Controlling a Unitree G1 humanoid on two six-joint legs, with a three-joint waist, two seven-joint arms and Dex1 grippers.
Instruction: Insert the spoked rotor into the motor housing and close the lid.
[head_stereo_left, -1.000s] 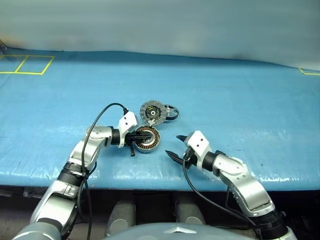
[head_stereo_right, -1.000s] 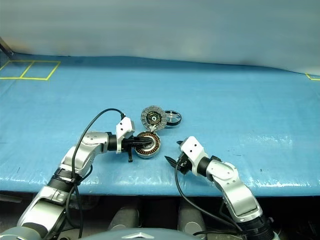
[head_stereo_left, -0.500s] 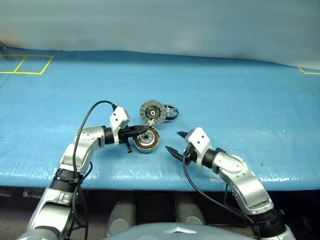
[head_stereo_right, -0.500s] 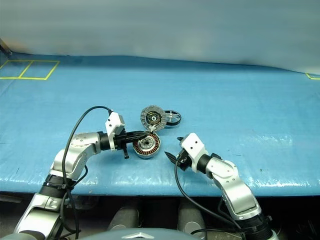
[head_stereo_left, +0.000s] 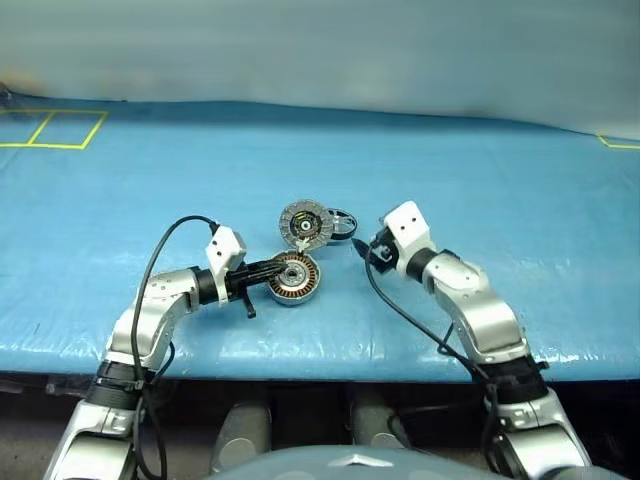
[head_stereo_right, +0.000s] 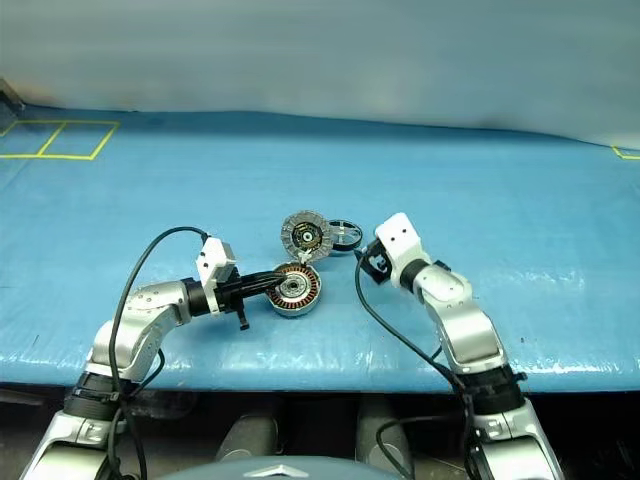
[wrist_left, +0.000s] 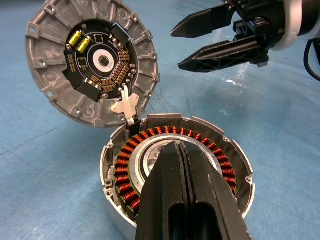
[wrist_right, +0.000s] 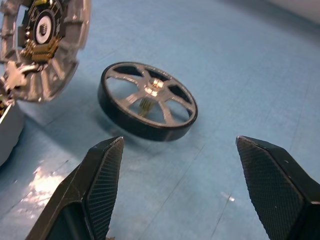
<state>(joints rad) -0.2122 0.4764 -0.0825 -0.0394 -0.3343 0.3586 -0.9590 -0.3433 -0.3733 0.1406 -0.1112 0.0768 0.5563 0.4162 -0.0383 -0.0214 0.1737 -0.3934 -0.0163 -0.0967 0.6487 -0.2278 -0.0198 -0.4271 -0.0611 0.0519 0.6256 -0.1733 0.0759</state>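
Observation:
The motor housing (head_stereo_left: 293, 280), with copper windings around a silver hub, lies open on the blue table. Its lid (head_stereo_left: 305, 224) stands tilted up behind it on the hinge, with the inner face and yellow-marked centre (wrist_left: 92, 65) showing. The spoked rotor (wrist_right: 147, 107), a black ring with silver spokes, rests on the table just right of the lid. My left gripper (head_stereo_left: 278, 268) is shut and empty, its tips over the housing's hub (wrist_left: 150, 160). My right gripper (wrist_right: 180, 142) is open, just short of the rotor and pointing at it.
A blue sheet covers the table (head_stereo_left: 480, 190). Yellow tape squares (head_stereo_left: 50, 128) mark its far left corner and a yellow mark (head_stereo_left: 618, 145) its far right. The table's front edge (head_stereo_left: 330, 362) runs close under both arms.
My right arm has swung forward and up from the table's front edge to just beside the rotor, still open. My left hand has drawn back a little to the left, still shut.

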